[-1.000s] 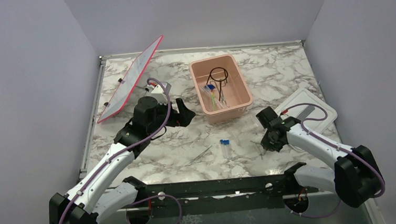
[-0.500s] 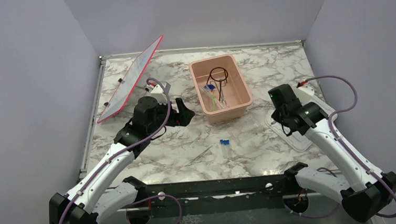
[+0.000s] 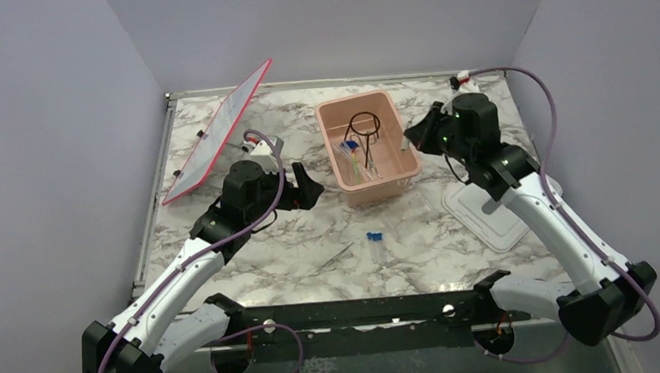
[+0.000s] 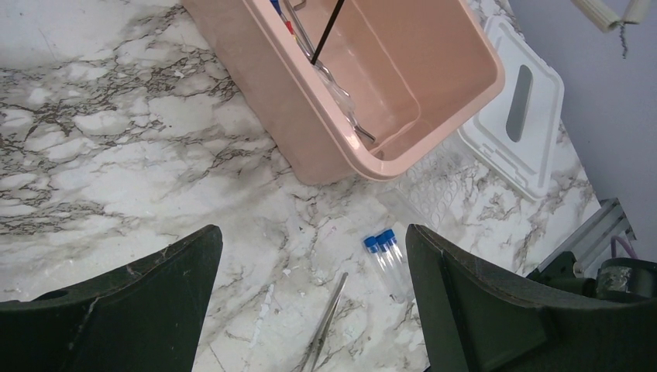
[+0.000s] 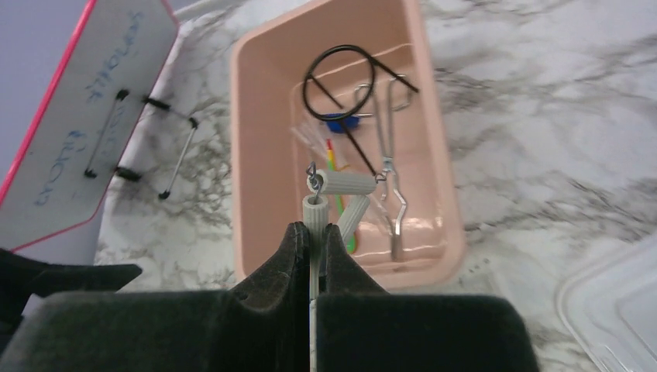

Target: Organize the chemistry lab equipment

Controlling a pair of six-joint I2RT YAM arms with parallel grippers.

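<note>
Gripping a thin wire clip (image 5: 338,186) with grey ribbed sleeves in the right end effector (image 5: 314,231), fingers pinched tight on it, and hanging it above the pink tub (image 5: 256,155), near the right rim in the overhead view. Counting as stowed inside that tub: black wire ring stand (image 5: 338,74), metal tongs (image 5: 390,155), green-yellow stick (image 5: 341,205), a blue-capped piece (image 5: 341,122). Leaving out on the table (image 4: 116,155), in front of the tub: two clear tubes with blue caps (image 4: 386,260) lying side by side, and metal tweezers (image 4: 329,318) just beside them. Waiting with the left end effector (image 4: 310,232) spread wide and empty, looking down at those leftovers. Judging the job well past halfway: clip needing dropping in, tubes and tweezers needing collecting, possibly the white lid (image 3: 497,214) needing fitting.
</note>
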